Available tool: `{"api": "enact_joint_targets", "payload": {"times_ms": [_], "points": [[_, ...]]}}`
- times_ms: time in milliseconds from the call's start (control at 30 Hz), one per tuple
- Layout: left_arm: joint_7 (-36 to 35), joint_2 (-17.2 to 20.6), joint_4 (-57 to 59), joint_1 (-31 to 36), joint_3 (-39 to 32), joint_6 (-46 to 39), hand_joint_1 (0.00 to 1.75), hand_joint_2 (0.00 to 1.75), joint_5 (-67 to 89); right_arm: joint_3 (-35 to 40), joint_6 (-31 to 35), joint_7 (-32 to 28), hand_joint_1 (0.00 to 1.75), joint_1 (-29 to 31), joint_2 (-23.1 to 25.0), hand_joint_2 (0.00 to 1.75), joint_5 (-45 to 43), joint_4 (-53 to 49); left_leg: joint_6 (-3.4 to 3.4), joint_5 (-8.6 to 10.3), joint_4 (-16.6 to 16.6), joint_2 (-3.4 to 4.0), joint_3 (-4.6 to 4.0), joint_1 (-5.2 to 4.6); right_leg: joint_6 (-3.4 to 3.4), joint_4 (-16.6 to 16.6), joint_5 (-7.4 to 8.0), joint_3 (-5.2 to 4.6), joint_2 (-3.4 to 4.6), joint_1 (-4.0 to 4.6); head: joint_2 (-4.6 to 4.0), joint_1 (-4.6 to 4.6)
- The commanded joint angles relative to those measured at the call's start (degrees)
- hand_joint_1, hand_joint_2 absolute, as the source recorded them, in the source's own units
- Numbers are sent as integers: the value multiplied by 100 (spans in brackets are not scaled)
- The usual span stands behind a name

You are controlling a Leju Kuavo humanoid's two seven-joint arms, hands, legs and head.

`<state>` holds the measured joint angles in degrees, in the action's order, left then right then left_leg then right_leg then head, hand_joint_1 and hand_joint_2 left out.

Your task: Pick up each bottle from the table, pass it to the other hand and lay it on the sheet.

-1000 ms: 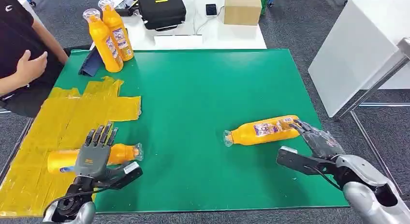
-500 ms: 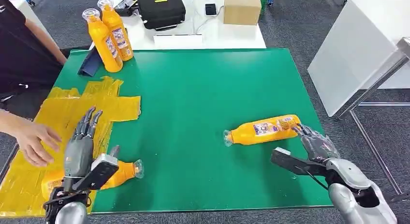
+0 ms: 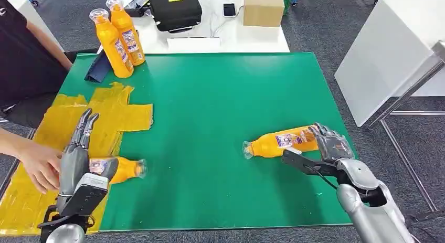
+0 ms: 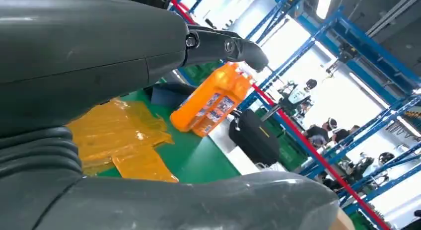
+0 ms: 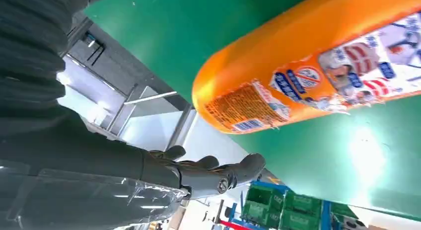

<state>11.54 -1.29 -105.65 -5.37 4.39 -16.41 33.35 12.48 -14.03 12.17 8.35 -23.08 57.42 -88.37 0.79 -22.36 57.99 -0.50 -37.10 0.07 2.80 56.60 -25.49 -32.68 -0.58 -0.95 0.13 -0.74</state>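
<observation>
From the head view, a green mat-covered table (image 3: 220, 122) carries a crinkled yellow plastic sheet (image 3: 63, 127) along its left side; the robot's left hand (image 3: 76, 154) is raised above that sheet with fingers straight and apart, holding nothing; just beside it an orange plastic bottle with a clear cap (image 3: 118, 168) lies on its side at the sheet's right edge, cap towards the mat, and a person's hand (image 3: 38, 164) reaches in at its other end; on the right of the mat a second orange labelled bottle (image 3: 281, 141) lies on its side, cap pointing left; the robot's right hand (image 3: 328, 143) hovers open by this bottle's base, fingers not touching it, thumb stretched out below, and it grips nothing; two more upright orange bottles (image 3: 118, 35) stand at the table's far left corner, next to a folded dark blue cloth (image 3: 98, 69); behind the mat sit a black case (image 3: 175, 9) and a brown cardboard box (image 3: 263, 8).

At the left wrist, the grey thumb and dark fingers (image 4: 223, 43) extend apart with nothing between them; beyond lie the yellow sheet (image 4: 119, 133) and the two upright bottles (image 4: 211, 103).

At the right wrist, the lying bottle's base and label (image 5: 308, 71) rest on the green mat; the dark fingers (image 5: 213, 173) are parted and just beside the base.
</observation>
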Motion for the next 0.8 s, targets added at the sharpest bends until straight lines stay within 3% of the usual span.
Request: {"api": "enact_joint_targets", "payload": {"times_ms": [33, 233, 467, 800], "points": [[84, -87, -120, -52, -120, 85, 0, 0, -216, 288, -140, 46, 0, 516, 286, 175, 113, 767, -6, -8, 0, 27, 21, 7, -13, -7, 3, 16, 27, 9, 0, 2], [214, -66, -271, -58, -151, 135, 0, 0, -535, 625, -268, -19, 0, 1084, 470, 175, 401, 1811, -6, -7, -3, 36, 24, 9, -13, -12, 7, 19, 36, 10, 0, 2], [257, -70, -289, -63, -156, 127, 0, 0, -624, 671, -245, -30, 0, 1161, 509, 175, 474, 2016, -5, -8, -1, 22, 22, 8, -14, -9, 1, 20, 23, 10, 0, 0], [427, -145, -359, -138, -323, 159, 0, 0, -1039, 734, 23, -19, 0, 1809, 849, 175, 990, 3076, -4, -5, -1, 31, 21, 6, -12, -7, 6, 16, 31, 7, 0, 2]]}}
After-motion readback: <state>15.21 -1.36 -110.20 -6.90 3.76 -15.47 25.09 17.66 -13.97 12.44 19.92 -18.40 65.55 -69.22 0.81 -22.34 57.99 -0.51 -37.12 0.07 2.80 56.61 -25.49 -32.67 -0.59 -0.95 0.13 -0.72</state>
